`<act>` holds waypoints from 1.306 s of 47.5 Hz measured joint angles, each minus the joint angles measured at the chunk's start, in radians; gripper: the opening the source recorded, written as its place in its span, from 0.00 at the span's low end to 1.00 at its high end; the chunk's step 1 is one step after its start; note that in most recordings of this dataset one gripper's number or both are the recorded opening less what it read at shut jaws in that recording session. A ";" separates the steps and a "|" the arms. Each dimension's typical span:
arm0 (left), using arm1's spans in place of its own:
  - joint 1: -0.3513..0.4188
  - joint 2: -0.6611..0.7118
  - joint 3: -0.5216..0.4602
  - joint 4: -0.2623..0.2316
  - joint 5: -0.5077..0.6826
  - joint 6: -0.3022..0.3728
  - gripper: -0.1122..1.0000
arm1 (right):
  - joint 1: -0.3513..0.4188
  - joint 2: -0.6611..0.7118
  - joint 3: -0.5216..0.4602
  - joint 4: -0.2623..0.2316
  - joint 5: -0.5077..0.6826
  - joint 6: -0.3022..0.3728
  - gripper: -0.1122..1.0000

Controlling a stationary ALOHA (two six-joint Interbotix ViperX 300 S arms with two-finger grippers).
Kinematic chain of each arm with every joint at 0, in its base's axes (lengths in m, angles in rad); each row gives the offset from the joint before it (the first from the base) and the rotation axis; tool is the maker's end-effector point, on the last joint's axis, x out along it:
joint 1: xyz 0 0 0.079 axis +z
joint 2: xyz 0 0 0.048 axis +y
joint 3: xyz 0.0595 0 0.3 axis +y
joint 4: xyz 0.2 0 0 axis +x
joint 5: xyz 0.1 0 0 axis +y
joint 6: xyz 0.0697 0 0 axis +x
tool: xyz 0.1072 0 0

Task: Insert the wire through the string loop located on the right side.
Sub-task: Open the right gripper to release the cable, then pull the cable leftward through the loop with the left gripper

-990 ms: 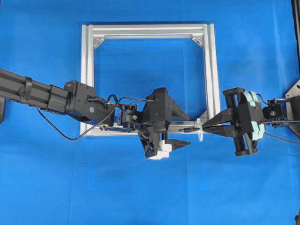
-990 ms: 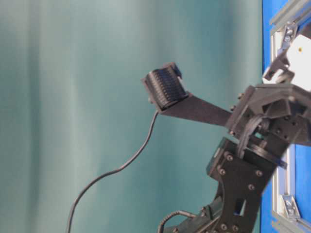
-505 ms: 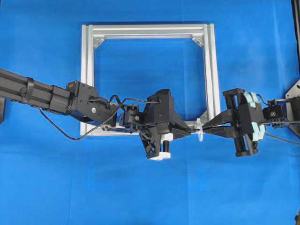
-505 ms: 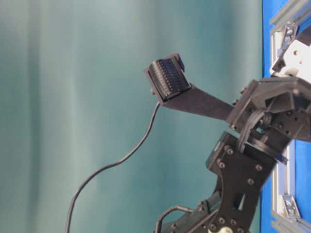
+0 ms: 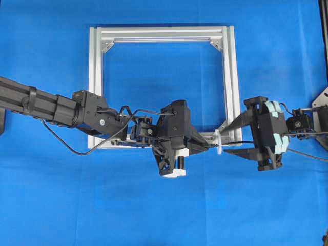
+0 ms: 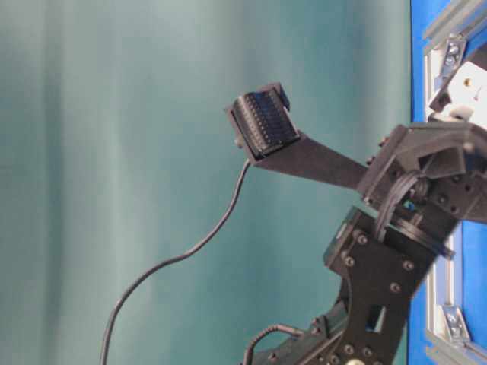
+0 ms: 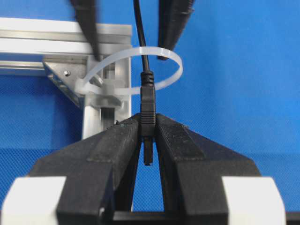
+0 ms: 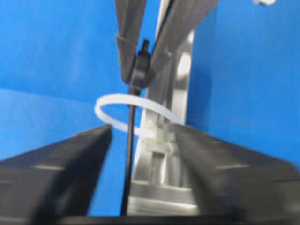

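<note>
The left tool (image 7: 148,136) pinches the thin black wire's plug (image 7: 148,105), which passes through the whitish translucent string loop (image 7: 164,58); the right tool (image 5: 231,139) stands spread around the wire.

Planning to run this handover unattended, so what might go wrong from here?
The left pincer pinches only the plug of the wire; a tug may pull it free. The right pincer is open around the wire, so the wire might slide back out of the loop. A bump might bend the loop.
</note>
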 measured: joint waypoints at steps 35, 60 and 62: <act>-0.003 -0.181 0.230 0.002 -0.002 0.052 0.17 | 0.000 -0.023 0.002 0.003 0.025 -0.003 0.96; -0.035 -0.538 0.675 0.002 -0.012 -0.028 0.17 | -0.002 -0.025 0.002 0.002 0.032 -0.006 0.96; -0.035 -0.572 0.707 0.002 -0.014 -0.037 0.17 | -0.002 -0.025 0.002 0.003 0.032 -0.006 0.96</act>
